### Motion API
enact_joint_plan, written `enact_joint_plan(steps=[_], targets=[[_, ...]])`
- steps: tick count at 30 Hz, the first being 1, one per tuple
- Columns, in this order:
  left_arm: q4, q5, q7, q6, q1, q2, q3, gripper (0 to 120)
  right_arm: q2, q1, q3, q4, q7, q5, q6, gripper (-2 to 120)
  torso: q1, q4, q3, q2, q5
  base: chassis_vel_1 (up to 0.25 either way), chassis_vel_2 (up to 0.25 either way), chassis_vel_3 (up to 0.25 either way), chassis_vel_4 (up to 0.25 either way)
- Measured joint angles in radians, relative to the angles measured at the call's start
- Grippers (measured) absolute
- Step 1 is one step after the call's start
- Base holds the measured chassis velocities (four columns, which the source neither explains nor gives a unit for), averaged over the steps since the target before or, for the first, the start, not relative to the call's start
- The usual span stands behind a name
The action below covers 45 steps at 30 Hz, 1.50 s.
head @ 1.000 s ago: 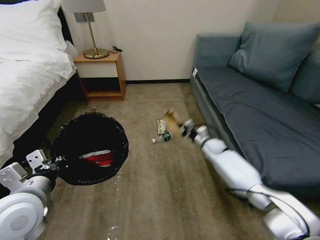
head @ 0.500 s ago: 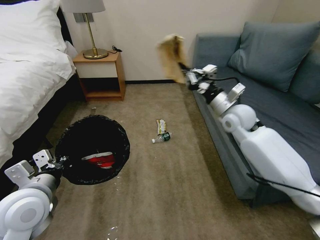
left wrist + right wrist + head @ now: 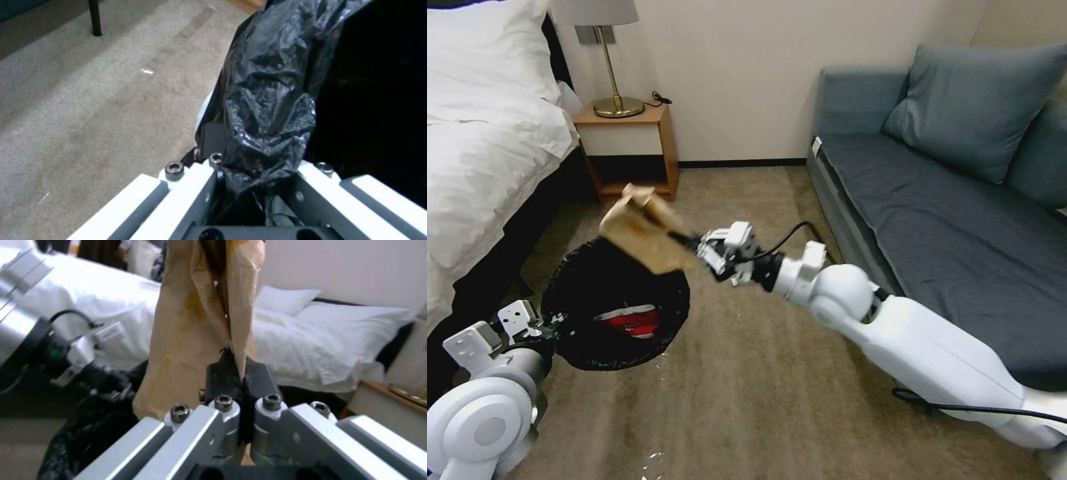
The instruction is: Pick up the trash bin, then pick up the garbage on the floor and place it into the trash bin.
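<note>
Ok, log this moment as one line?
left hand: shut on trash bin rim | right hand: shut on paper bag, above bin | red packet: inside

Glossy white rounded arms, black cable (image 3: 787, 235), silver-framed claw with hex screws (image 3: 223, 402)

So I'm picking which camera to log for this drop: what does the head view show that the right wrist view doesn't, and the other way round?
Head view alone: the red packet lying inside the trash bin, and the sofa. Right wrist view alone: the right gripper shut tight on the bag's edge. Both: the bag, the bed, and the left gripper at the bin's black liner.
</note>
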Motion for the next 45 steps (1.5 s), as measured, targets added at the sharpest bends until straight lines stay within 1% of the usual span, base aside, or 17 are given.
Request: enact_joint_plan(steps=[11, 17, 22, 27, 29, 30, 32, 33, 35, 37, 39, 40, 41, 42, 43, 44, 45], targets=[[-0.003, 0.018, 0.000, 0.001, 0.002, -0.011, 0.014, 1, 0.055, 0.052, -0.123, -0.053, -0.010, -0.036, 0.013, 0, 0.000, -0.0003, 0.000, 0.000, 0.0000, 0.000, 0.000, 0.000, 0.000], [-0.034, 0.013, -0.001, 0.009, 0.027, -0.009, 0.001, 1, 0.131, 0.091, -0.157, -0.153, -0.029, -0.056, 0.041, 0, 0.000, 0.0001, 0.000, 0.000, 0.0000, 0.000, 0.000, 0.000, 0.000], [-0.035, 0.004, -0.001, 0.009, 0.026, -0.004, -0.005, 1, 0.147, 0.106, -0.164, -0.178, -0.037, -0.065, 0.056, 0, 0.000, 0.0000, 0.000, 0.000, 0.0001, 0.000, 0.000, 0.000, 0.000], [-0.037, -0.003, -0.004, 0.009, 0.019, -0.004, 0.000, 1, 0.135, 0.106, -0.173, -0.189, -0.017, -0.096, 0.091, 1, 0.000, -0.0002, 0.000, 0.000, 0.0001, 0.000, 0.000, 0.000, 0.000], [-0.034, -0.003, -0.005, 0.009, 0.014, -0.005, 0.009, 1, 0.125, 0.103, -0.174, -0.189, -0.017, -0.095, 0.094, 10, 0.000, -0.0004, 0.000, 0.000, 0.0002, 0.000, 0.000, 0.000, 0.000], [-0.034, -0.003, -0.005, 0.009, 0.014, -0.005, 0.009, 1, 0.125, 0.103, -0.174, -0.189, -0.017, -0.095, 0.094, 10, 0.000, -0.0004, 0.000, 0.000, 0.0002, 0.000, 0.000, 0.000, 0.000], [-0.031, -0.003, -0.005, 0.009, 0.010, -0.005, 0.015, 1, 0.125, 0.103, -0.174, -0.194, -0.018, -0.093, 0.094, 20, 0.000, -0.0003, 0.000, 0.000, 0.0002, 0.000, 0.000, 0.000, 0.000], [-0.031, -0.003, -0.005, 0.009, 0.010, -0.005, 0.015, 1, 0.125, 0.103, -0.174, -0.194, -0.018, -0.093, 0.094, 20, 0.000, -0.0003, 0.000, 0.000, 0.0002, 0.000, 0.000, 0.000, 0.000], [-0.031, -0.005, -0.006, 0.009, 0.009, -0.005, 0.015, 1, 0.125, 0.107, -0.174, -0.199, -0.017, -0.093, 0.096, 32, 0.000, -0.0001, 0.000, 0.000, 0.0001, 0.000, 0.000, 0.000, 0.000], [-0.031, -0.007, -0.007, 0.009, 0.011, -0.004, 0.014, 1, 0.124, 0.109, -0.173, -0.199, -0.017, -0.093, 0.097, 35, 0.000, 0.0000, 0.000, 0.000, 0.0002, 0.000, 0.000, 0.000, 0.000], [-0.031, -0.013, -0.009, 0.009, 0.012, -0.001, 0.009, 1, 0.118, 0.114, -0.165, -0.192, -0.021, -0.084, 0.105, 45, 0.000, 0.0000, 0.000, 0.000, 0.0002, 0.000, 0.000, 0.000, 0.000], [-0.031, -0.016, -0.009, 0.009, 0.012, -0.001, 0.006, 1, 0.114, 0.114, -0.154, -0.185, -0.025, -0.078, 0.116, 50, 0.000, 0.0000, 0.000, 0.000, 0.0002, 0.000, 0.000, 0.000, 0.000], [-0.031, -0.016, -0.009, 0.009, 0.012, -0.001, 0.006, 1, 0.114, 0.114, -0.154, -0.185, -0.025, -0.078, 0.116, 50, 0.000, 0.0000, 0.000, 0.000, 0.0002, 0.000, 0.000, 0.000, 0.000], [-0.026, -0.020, -0.009, 0.009, 0.009, 0.000, 0.002, 1, 0.103, 0.111, -0.122, -0.166, -0.039, -0.055, 0.140, 57, 0.000, 0.0001, 0.000, 0.000, 0.0002, 0.000, 0.000, 0.000, 0.000], [-0.026, -0.020, -0.009, 0.009, 0.009, 0.000, 0.002, 1, 0.103, 0.111, -0.122, -0.166, -0.039, -0.055, 0.140, 57, 0.000, 0.0001, 0.000, 0.000, 0.0002, 0.000, 0.000, 0.000, 0.000], [-0.018, -0.023, -0.010, 0.009, 0.006, 0.003, -0.004, 1, 0.088, 0.106, -0.074, -0.130, -0.041, -0.021, 0.158, 64, 0.000, -0.0001, 0.000, 0.000, 0.0003, 0.000, 0.000, 0.000, 0.000], [-0.018, -0.023, -0.010, 0.009, 0.006, 0.003, -0.004, 1, 0.088, 0.106, -0.074, -0.130, -0.041, -0.021, 0.158, 64, 0.000, -0.0001, 0.000, 0.000, 0.0003, 0.000, 0.000, 0.000, 0.000]])
